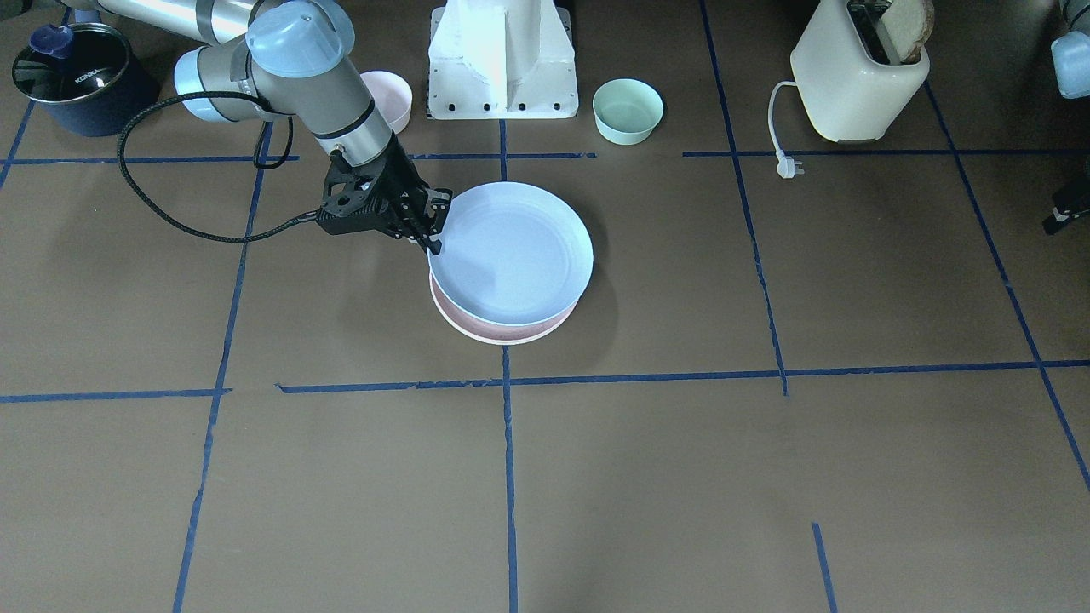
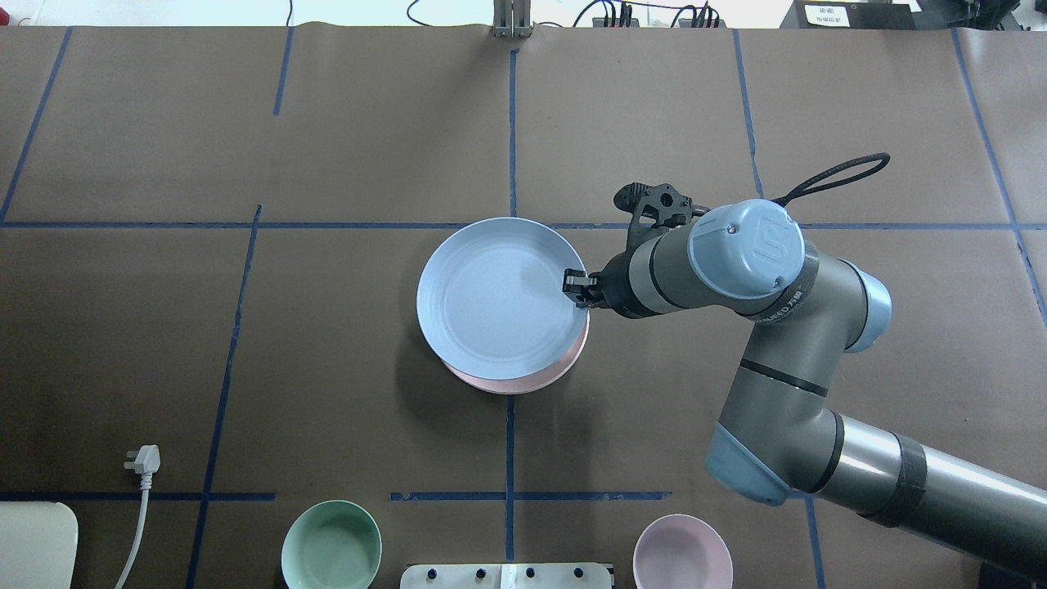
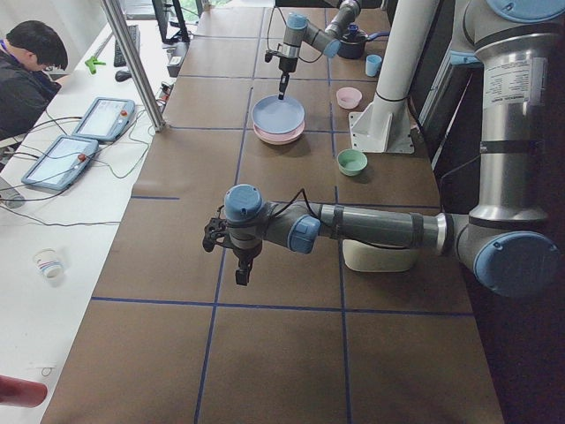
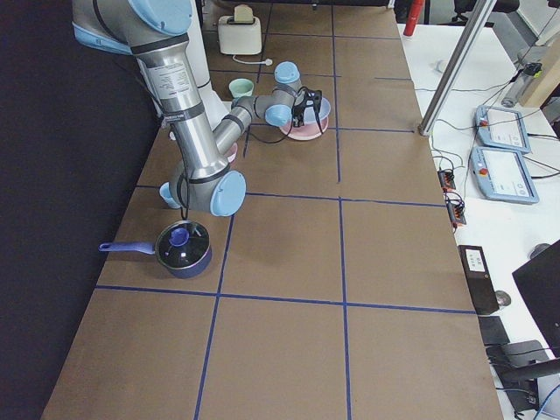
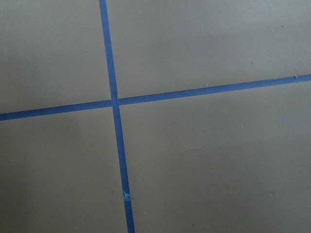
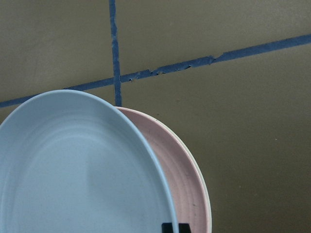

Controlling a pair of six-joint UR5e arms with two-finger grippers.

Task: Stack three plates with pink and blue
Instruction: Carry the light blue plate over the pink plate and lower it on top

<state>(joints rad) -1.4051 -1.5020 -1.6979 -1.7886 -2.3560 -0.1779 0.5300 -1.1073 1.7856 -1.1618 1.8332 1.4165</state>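
My right gripper (image 1: 434, 238) (image 2: 577, 288) is shut on the near rim of the light blue plate (image 1: 511, 251) (image 2: 495, 298) and holds it slightly tilted. The blue plate sits just over the pink plate (image 1: 477, 328) (image 2: 556, 368) and is shifted a little off it. The right wrist view shows the blue plate (image 6: 73, 170) overlapping the pink plate (image 6: 180, 170). A thin pale edge runs under the pink plate's rim; the cream-yellow plate is otherwise hidden. My left gripper (image 3: 240, 269) hangs over bare table far from the plates, and I cannot tell whether it is open or shut.
A mint-green bowl (image 1: 628, 111) and a small pink bowl (image 1: 392, 94) stand beside the robot's white base (image 1: 502, 60). A cream toaster (image 1: 860, 72) with a loose plug (image 1: 788, 166) stands on my left side. A dark pot (image 1: 72, 77) stands on my right.
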